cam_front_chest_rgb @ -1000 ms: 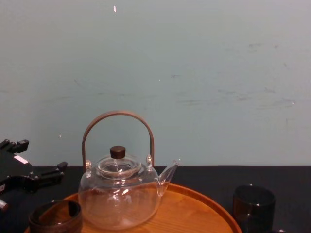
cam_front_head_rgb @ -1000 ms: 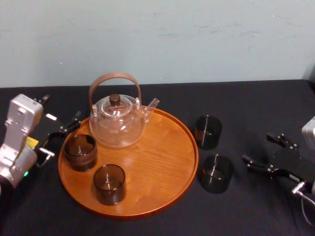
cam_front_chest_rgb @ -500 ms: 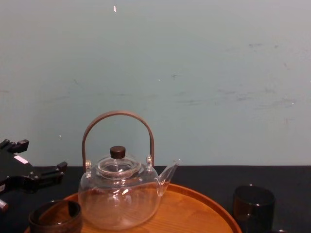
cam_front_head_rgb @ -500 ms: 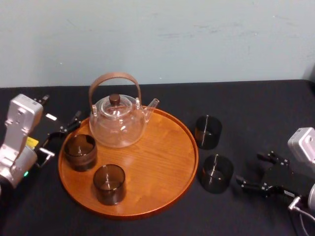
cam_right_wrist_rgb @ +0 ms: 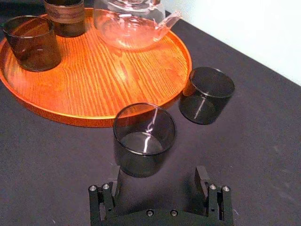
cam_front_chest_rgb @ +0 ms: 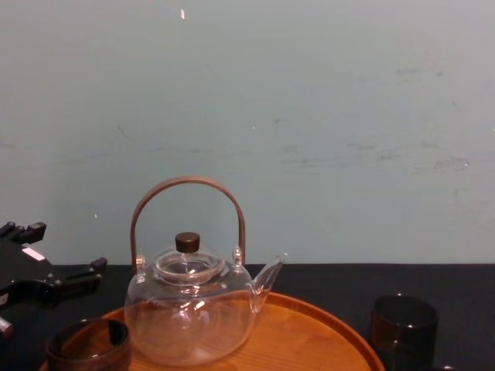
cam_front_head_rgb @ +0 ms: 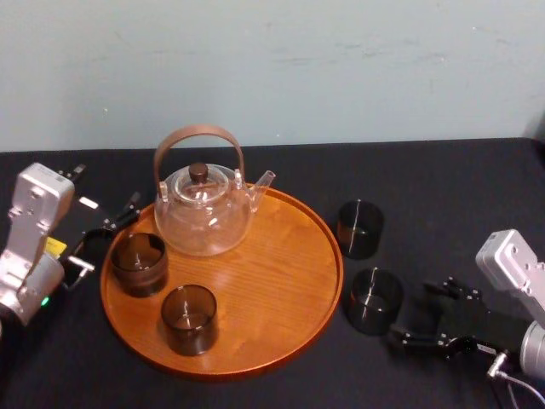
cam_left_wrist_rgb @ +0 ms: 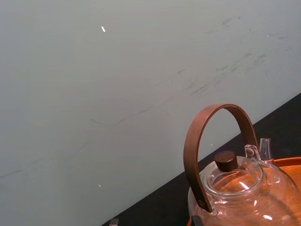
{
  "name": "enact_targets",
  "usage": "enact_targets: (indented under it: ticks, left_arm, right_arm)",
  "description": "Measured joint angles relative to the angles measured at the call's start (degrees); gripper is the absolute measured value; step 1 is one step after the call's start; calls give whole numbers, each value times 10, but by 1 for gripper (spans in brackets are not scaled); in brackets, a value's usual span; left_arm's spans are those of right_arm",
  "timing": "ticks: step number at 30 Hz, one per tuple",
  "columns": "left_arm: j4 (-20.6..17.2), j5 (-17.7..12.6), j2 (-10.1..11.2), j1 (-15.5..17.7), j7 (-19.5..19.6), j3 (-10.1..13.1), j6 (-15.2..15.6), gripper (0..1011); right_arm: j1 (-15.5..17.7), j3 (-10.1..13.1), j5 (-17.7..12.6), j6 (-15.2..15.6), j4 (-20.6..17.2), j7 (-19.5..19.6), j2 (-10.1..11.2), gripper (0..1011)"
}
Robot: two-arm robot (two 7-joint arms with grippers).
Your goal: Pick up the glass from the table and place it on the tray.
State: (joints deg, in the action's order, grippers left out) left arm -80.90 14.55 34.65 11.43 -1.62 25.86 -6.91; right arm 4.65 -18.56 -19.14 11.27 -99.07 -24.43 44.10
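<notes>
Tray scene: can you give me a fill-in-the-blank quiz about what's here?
The tray carries a teapot and ___ glasses.
The right end effector, fingers ___, faces the nearer glass on the table.
The left end effector sits at the tray's ___ side.
Missing: two; open; left.

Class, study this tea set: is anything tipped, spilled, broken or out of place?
Nothing tipped, spilled or broken. Two dark glasses stand off the tray on the table, to its right; the open right hand faces the nearer. Left hand sits beside the tray.
</notes>
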Motion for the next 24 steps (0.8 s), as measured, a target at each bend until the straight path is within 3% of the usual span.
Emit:
enact_targets:
  ticks: [24]
  left_arm:
    - [0, 0, 0, 0, 0, 0, 0, 1001]
  right_arm:
    - [-48, -23, 21, 15, 28, -41, -45, 1002]
